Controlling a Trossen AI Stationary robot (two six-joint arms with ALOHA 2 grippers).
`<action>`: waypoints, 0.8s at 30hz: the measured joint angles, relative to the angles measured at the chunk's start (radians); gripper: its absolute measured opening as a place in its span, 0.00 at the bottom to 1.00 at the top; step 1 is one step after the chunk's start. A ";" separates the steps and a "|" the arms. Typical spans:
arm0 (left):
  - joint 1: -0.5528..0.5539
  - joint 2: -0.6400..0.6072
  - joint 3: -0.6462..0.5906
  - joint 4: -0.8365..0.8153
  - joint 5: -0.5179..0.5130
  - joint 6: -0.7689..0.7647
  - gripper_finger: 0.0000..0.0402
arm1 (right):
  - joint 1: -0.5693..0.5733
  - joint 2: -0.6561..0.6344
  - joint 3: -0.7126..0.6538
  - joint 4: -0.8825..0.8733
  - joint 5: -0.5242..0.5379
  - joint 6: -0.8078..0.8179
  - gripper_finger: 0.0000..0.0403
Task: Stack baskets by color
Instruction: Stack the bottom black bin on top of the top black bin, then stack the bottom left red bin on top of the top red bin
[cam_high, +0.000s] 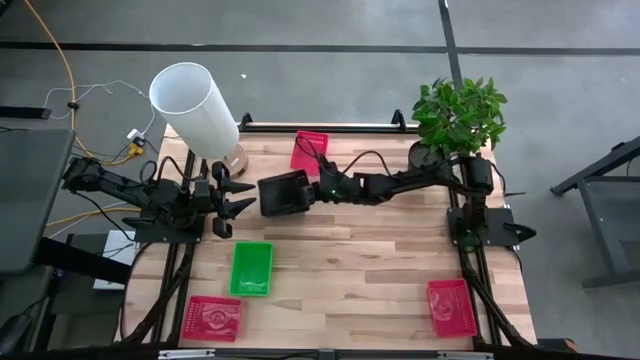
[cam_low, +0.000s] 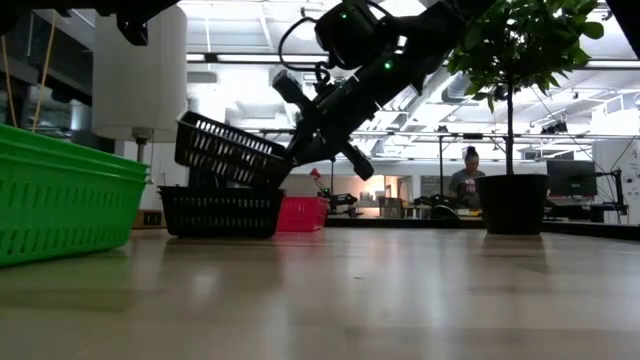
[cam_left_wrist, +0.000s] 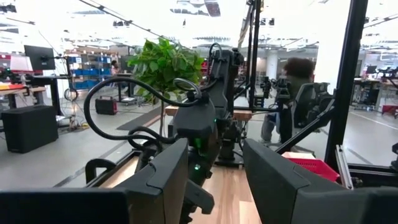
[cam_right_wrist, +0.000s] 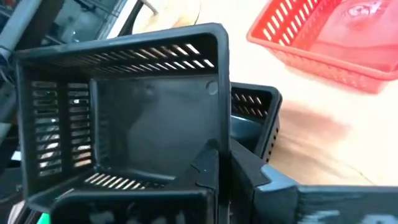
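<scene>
The right gripper (cam_high: 308, 192) reaches across the table (cam_high: 350, 260) from the right side and is clenched on the rim of a black basket (cam_high: 283, 192), holding it tilted over a second black basket (cam_low: 221, 211) that sits flat on the wood — in the low view the held one leans with one edge down at the lower basket's rim and the other edge raised. The right wrist view shows the same grip up close: the held basket (cam_right_wrist: 124, 118) fills much of the left half of the frame, with the corner of the lower one (cam_right_wrist: 255, 118) peeking out behind it. The left gripper (cam_high: 235, 196) waits just beside the pair on the table's left side, its fingers (cam_left_wrist: 273, 180) spread apart and grasping nothing. A red basket (cam_high: 309, 150) lies at the far edge just beyond the black pair, another red one (cam_high: 213, 318) sits at the near left corner, and a third (cam_high: 450, 306) at the near right corner. A green basket (cam_high: 251, 268) rests alone between the left gripper and the near edge. A white cylinder (cam_high: 196, 108) stands at the far left corner and a potted plant (cam_high: 458, 118) at the far right — a person (cam_low: 468, 178) shows in the room behind the table.
</scene>
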 joint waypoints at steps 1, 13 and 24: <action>0.000 0.000 0.000 0.000 0.000 0.000 0.36 | 0.000 0.000 0.000 -0.002 -0.001 -0.002 0.02; 0.000 0.000 0.000 0.000 0.000 0.000 0.36 | 0.001 0.000 0.000 -0.016 0.000 -0.043 0.04; 0.000 0.000 0.000 0.000 0.000 0.000 0.36 | 0.001 0.000 0.000 -0.002 -0.007 -0.110 0.40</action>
